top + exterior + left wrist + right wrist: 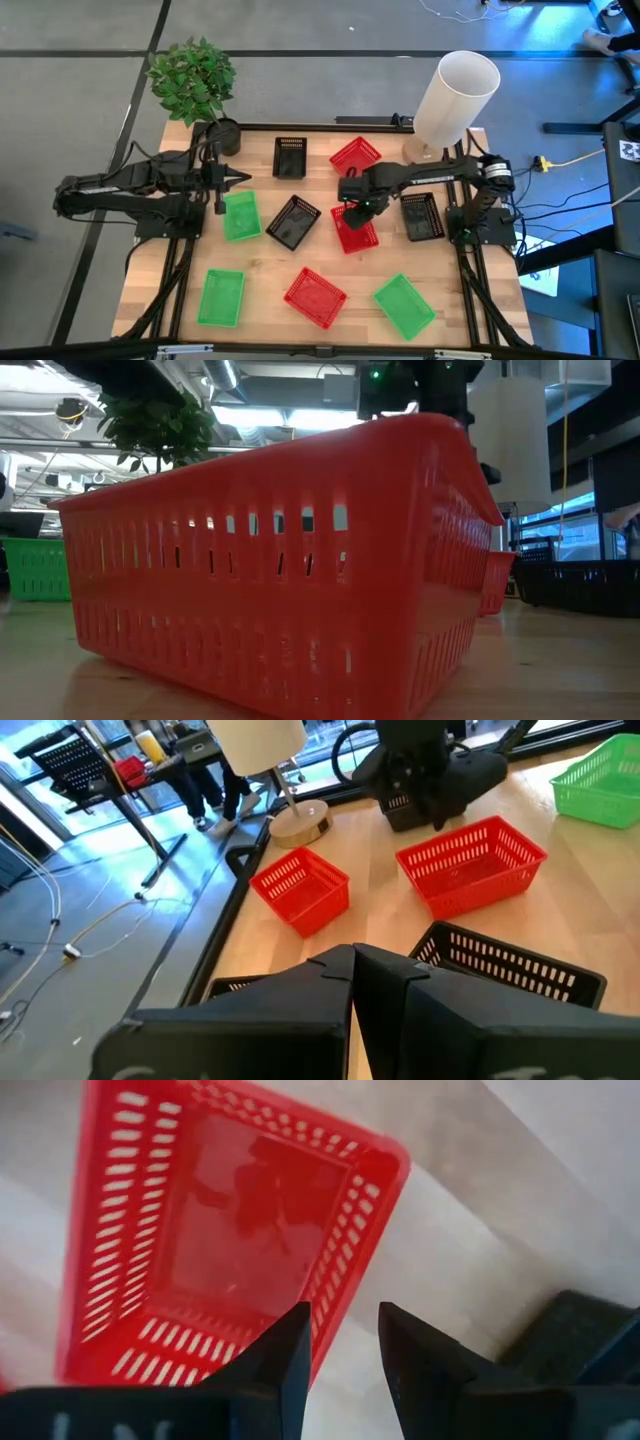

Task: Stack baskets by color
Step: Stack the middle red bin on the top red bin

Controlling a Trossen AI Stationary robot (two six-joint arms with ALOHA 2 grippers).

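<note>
Red, green and black mesh baskets lie scattered on the wooden table (470,300), none nested in another. My right gripper (342,1340) hangs open, pointing down, over the middle red basket (356,232), its fingers above one long wall (345,1275) and apart from it. That basket rests flat on its bottom. My left gripper (238,178) is shut and holds nothing. It points level toward the table's right side, above the far end of a green basket (241,218). A black basket (293,221) lies between the two grippers.
A potted plant (195,80) stands at the far left corner and a tall white lampshade (455,95) at the far right. More baskets: black (290,156), red (355,155), black (421,216), green (221,297), red (315,296), green (404,305).
</note>
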